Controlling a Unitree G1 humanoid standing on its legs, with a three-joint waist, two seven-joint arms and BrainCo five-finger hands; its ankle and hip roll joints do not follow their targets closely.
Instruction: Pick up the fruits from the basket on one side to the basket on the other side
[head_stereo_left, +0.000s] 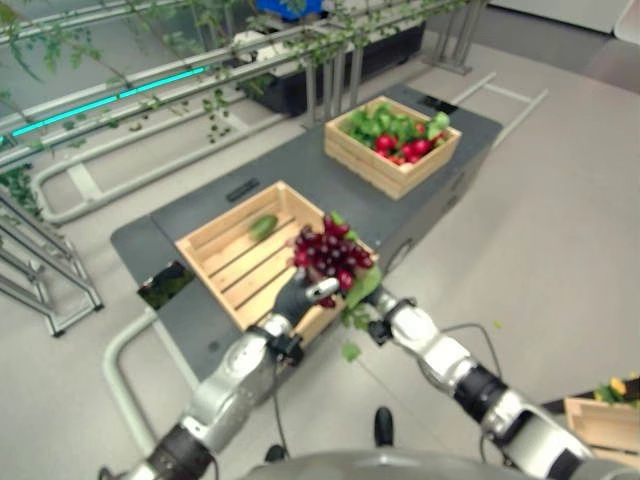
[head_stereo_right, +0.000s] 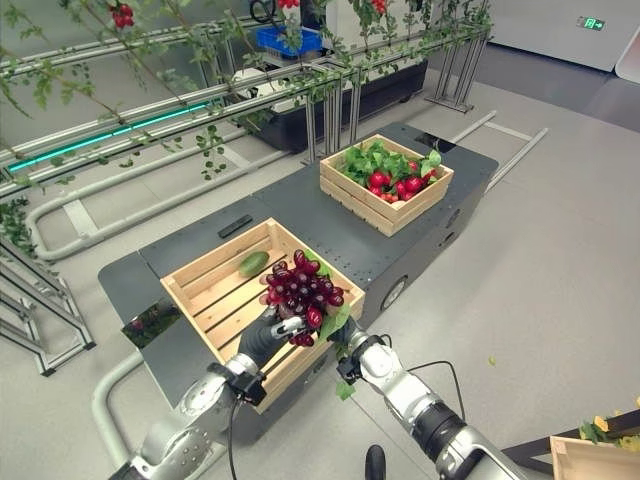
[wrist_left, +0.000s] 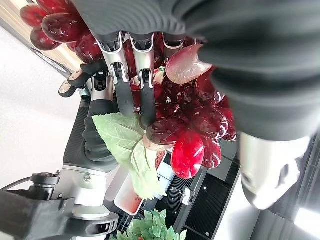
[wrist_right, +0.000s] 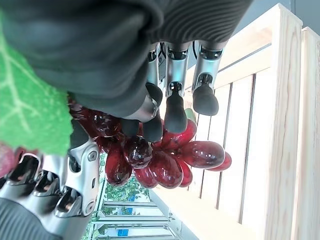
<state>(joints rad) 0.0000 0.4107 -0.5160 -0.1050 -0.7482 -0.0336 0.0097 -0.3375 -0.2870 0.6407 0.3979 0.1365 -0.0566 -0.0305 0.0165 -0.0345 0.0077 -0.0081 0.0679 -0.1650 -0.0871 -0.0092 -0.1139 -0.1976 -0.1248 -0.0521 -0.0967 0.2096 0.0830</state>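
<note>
Both hands are at the grapes (head_stereo_right: 300, 292), right hand (head_stereo_right: 345, 340) curled on the bunch and left hand still open against it, right over the near crate's (head_stereo_right: 205, 290) front edge. Let go early and I reckon it tumbles outside, since it's barely past the rim.

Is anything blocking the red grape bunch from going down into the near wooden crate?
Nothing visible does. The red grape bunch, held in the right robot hand with the left robot hand still open against it, hangs above the near wooden slatted crate's front corner. Inside lies just a small green fruit, off at the far side.
</note>
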